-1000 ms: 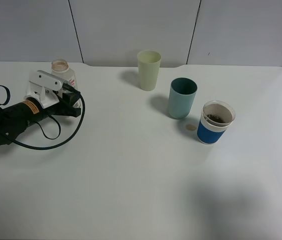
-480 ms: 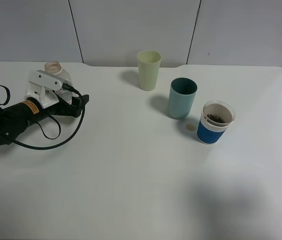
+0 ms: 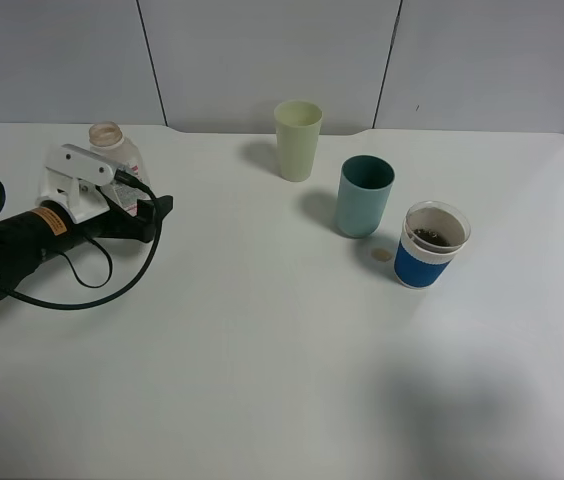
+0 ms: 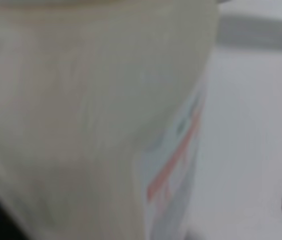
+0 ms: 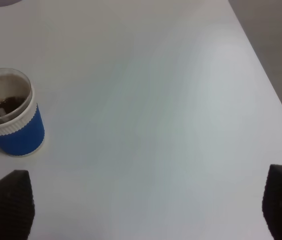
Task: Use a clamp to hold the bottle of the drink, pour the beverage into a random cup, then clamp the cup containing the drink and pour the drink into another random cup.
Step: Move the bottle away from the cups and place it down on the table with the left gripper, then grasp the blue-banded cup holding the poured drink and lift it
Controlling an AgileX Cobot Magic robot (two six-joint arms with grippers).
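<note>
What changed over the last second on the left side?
The left tool opened, letting go of the bottle, and drew back leftward; the bottle stands upright between the jaws. The pale green cup, teal cup and blue-sleeved cup stayed put.

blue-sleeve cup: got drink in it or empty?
Not empty, partly filled: brown beverage sits low inside the blue-sleeved cup, seen in both the high and right wrist views.

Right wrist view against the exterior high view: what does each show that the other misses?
Only right wrist: the right claw, fingertips wide apart. Only exterior high: the bottle, the left claw close to it, the pale green cup, the teal cup. Both: the blue-sleeved cup holding brown beverage.
</note>
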